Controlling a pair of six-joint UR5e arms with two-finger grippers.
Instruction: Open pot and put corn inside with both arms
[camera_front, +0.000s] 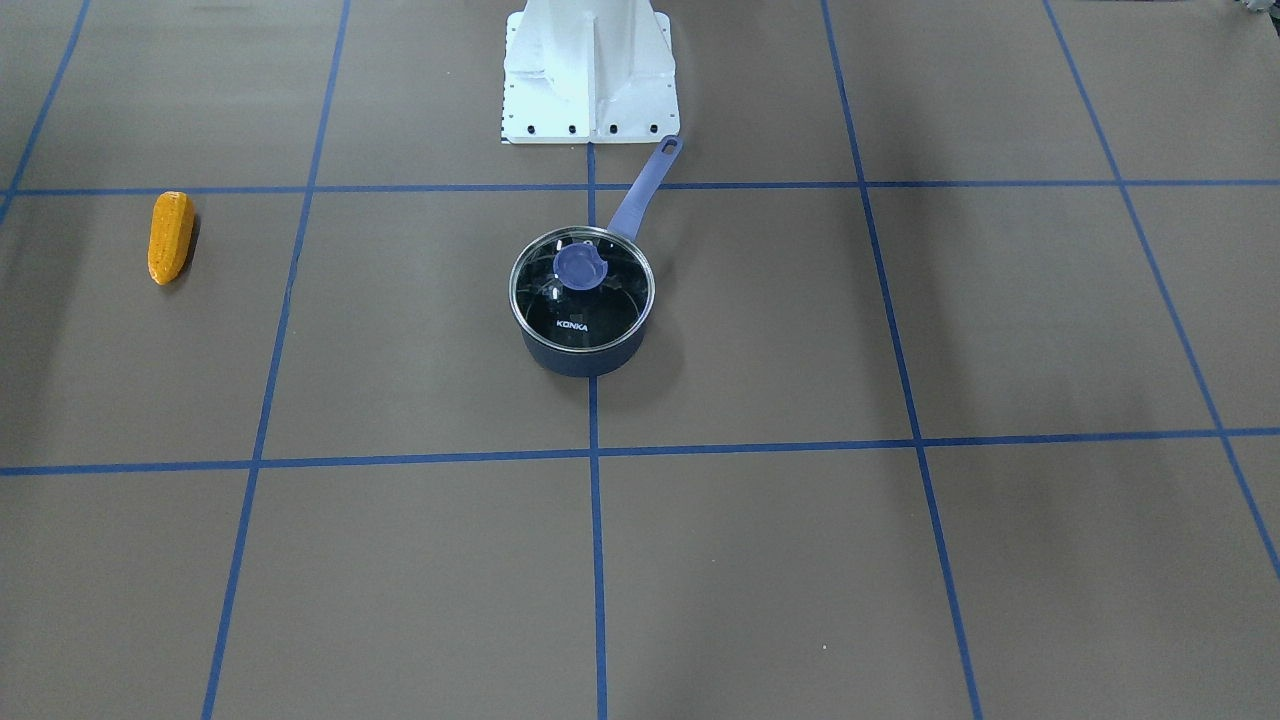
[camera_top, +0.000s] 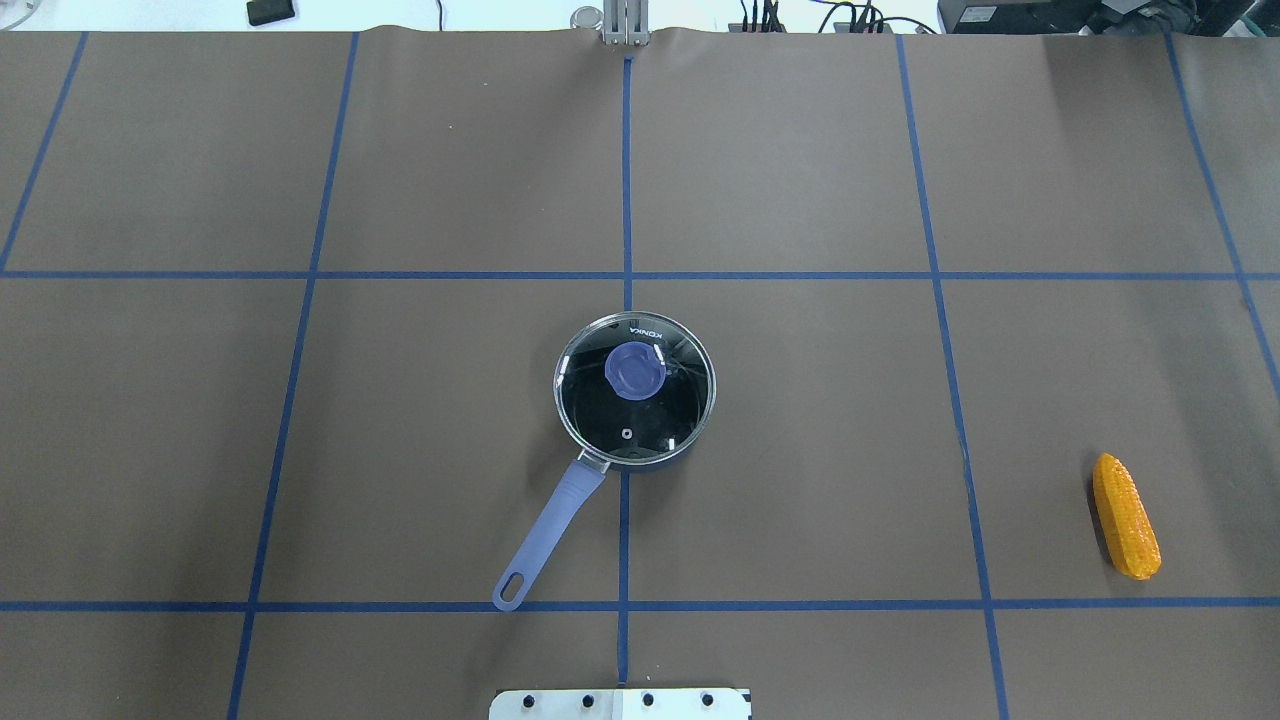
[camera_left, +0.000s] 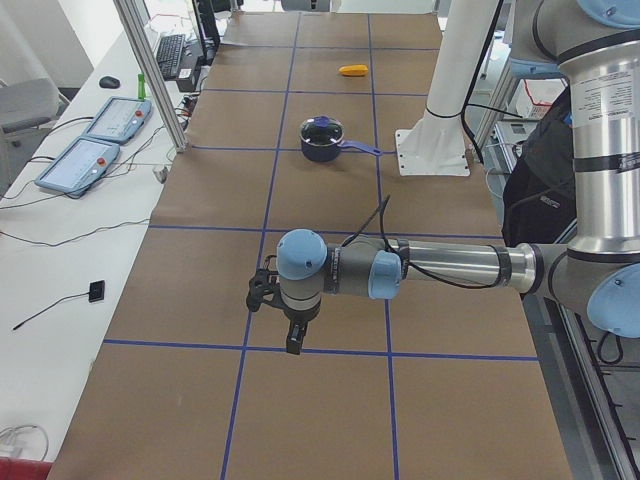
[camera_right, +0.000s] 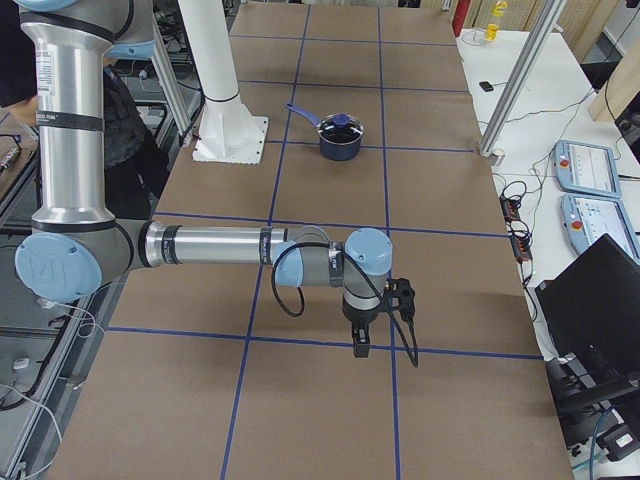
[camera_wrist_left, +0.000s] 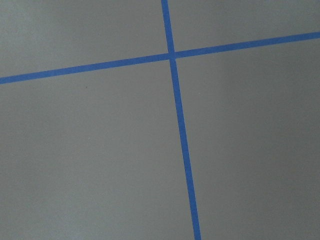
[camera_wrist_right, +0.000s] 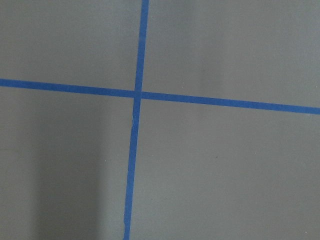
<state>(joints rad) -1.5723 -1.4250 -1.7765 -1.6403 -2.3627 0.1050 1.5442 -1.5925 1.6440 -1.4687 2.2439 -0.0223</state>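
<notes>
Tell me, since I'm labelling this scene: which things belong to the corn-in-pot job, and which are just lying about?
Job:
- pot
- lid, on the pot
- corn
- left gripper
- right gripper

Lying about:
- base block
- keyboard
- control pads

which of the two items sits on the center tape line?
The pot straddles it; the corn lies far off on the robot's right.
</notes>
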